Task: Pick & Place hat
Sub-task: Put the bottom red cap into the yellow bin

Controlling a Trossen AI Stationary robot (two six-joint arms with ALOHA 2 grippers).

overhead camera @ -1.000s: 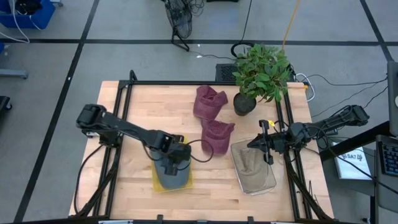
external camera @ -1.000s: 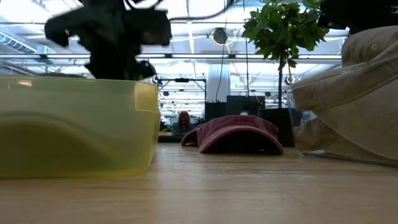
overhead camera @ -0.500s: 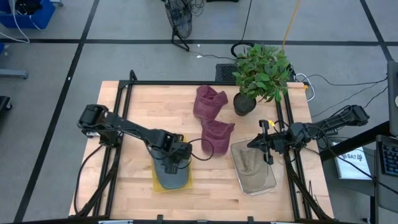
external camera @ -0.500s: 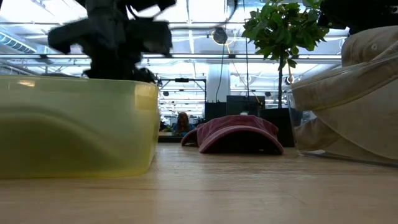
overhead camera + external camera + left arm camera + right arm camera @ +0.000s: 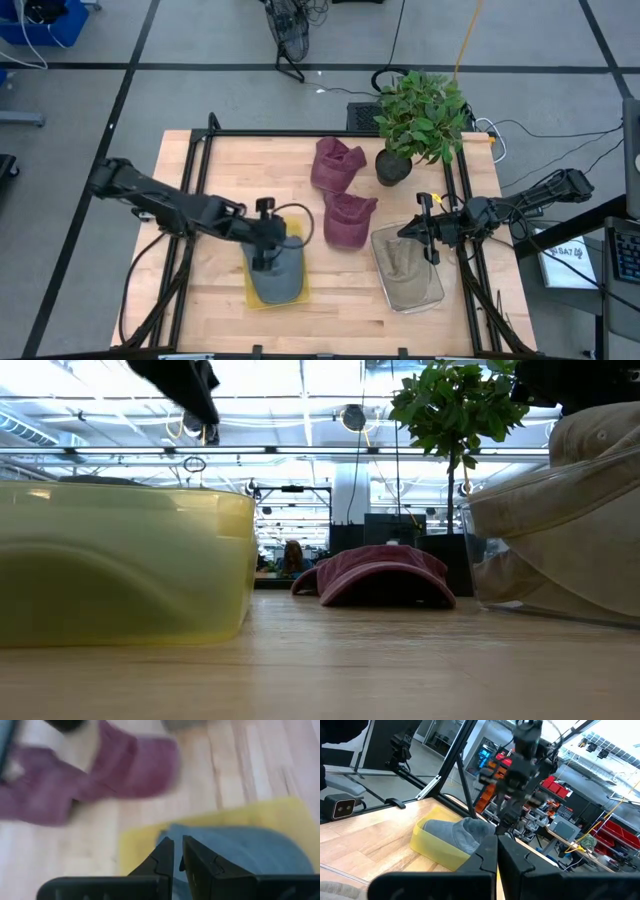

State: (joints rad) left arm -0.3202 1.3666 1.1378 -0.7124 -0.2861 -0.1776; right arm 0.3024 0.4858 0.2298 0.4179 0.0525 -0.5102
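A grey-blue hat (image 5: 276, 280) lies in the yellow bin (image 5: 252, 296), also seen in the left wrist view as the hat (image 5: 235, 855). My left gripper (image 5: 264, 258) hangs above it, slightly open and clear of the cloth; in the low view it (image 5: 204, 422) is high over the bin (image 5: 120, 560). Two maroon hats (image 5: 347, 220) (image 5: 337, 163) rest on the wood. A beige hat (image 5: 405, 268) fills the clear bin (image 5: 432, 298). My right gripper (image 5: 431, 240) waits, shut (image 5: 496, 845), over that bin's far right corner.
A potted plant (image 5: 418, 118) stands at the table's far right corner, beside the farther maroon hat. Black frame rails (image 5: 196, 190) run along the table's edges. Bare wood (image 5: 230, 170) lies on the far left part of the table.
My left gripper has risen out of the yellow bin and drawn back a little toward the table's left, its arm swinging leftward. The grey-blue hat has stayed in the bin. My right arm has kept still.
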